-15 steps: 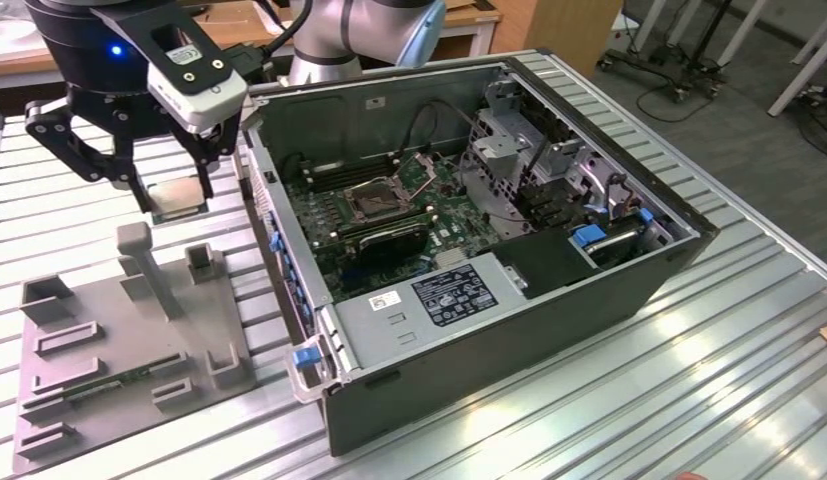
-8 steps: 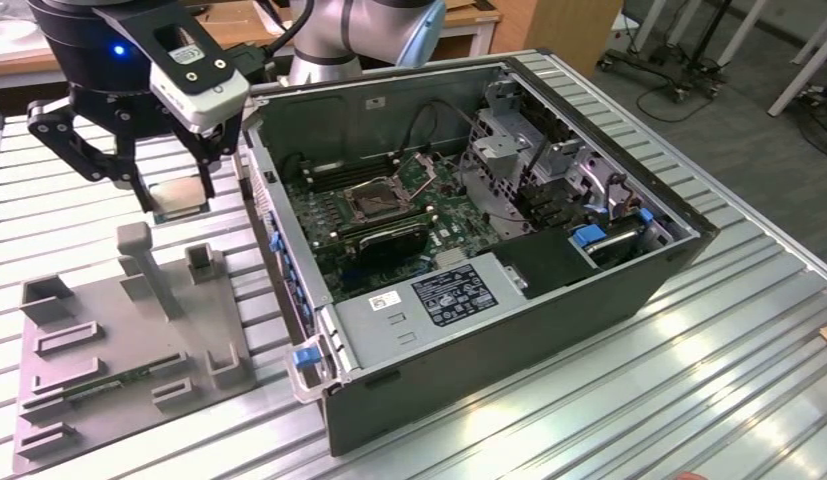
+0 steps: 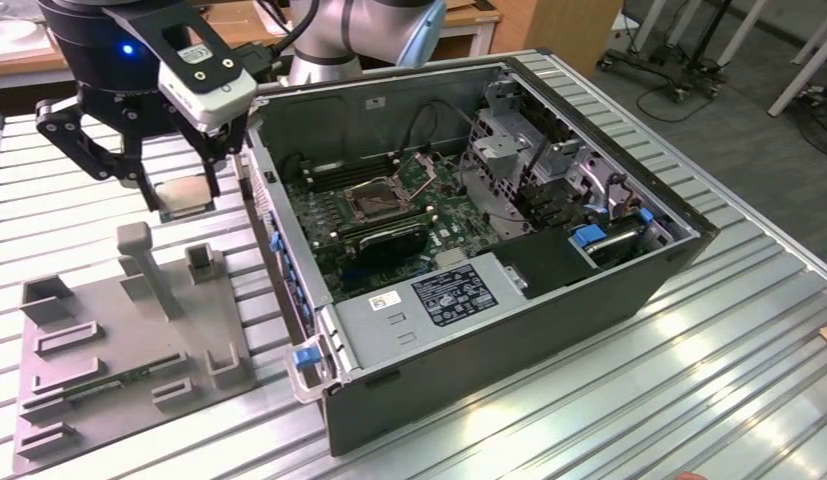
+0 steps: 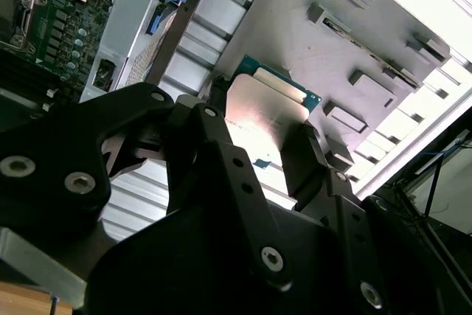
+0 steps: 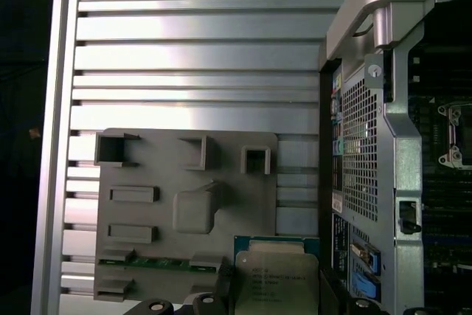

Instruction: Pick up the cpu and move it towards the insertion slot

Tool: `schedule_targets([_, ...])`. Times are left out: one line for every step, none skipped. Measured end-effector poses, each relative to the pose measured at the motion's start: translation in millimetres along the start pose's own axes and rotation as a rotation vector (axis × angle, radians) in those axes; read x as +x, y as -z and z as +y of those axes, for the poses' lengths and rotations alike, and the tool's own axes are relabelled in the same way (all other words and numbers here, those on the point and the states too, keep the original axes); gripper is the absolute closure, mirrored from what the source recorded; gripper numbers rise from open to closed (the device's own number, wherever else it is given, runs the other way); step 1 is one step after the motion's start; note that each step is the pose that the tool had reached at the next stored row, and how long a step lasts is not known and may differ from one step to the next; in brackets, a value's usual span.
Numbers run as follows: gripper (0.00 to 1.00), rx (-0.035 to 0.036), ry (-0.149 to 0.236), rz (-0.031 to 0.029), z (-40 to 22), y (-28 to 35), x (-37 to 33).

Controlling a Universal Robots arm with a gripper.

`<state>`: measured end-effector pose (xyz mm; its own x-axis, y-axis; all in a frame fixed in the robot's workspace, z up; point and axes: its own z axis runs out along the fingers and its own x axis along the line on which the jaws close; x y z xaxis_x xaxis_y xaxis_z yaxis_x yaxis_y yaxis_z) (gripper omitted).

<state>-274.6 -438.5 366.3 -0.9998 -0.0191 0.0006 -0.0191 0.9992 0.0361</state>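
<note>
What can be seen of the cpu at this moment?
The cpu is a small flat square chip: a silvery metal lid with faint print over a green-edged board. The tool grips it by two opposite sides, clear of the grey tray, outside the open computer case, on the exterior view's left of it.

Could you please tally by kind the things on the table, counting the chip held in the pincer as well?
cpu, gripped in the pincer: 1
memory stick, lying in the tray: 1
grey tray: 1
computer case, side open: 1
Total: 4
</note>
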Motion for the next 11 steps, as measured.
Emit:
schedule_targets([0.46,0.0000,0.000,0.0000,0.0,0.0,-0.6])
schedule_targets([0.46,0.0000,0.000,0.0000,0.0,0.0,-1.2])
schedule_targets([0.46,0.0001,0.000,0.0000,0.0,0.0,-1.5])
schedule_targets([0.46,0.0000,0.000,0.0001,0.0,0.0,-1.6])
schedule_targets([0.46,0.0001,0.000,0.0001,0.0,0.0,-1.6])
schedule_targets([0.46,0.0000,0.000,0.0000,0.0,0.0,-1.8])
schedule_targets([0.46,0.0001,0.000,0.0001,0.0,0.0,-1.8])
schedule_targets([0.46,0.0000,0.000,0.0001,0.0,0.0,-1.8])
schedule_targets([0.46,0.0000,0.000,0.0001,0.0,0.0,-2.0])
schedule_targets([0.46,0.0000,0.000,0.0000,0.0,0.0,-2.3])
schedule_targets([0.46,0.0001,0.000,0.0001,0.0,0.0,-2.7])
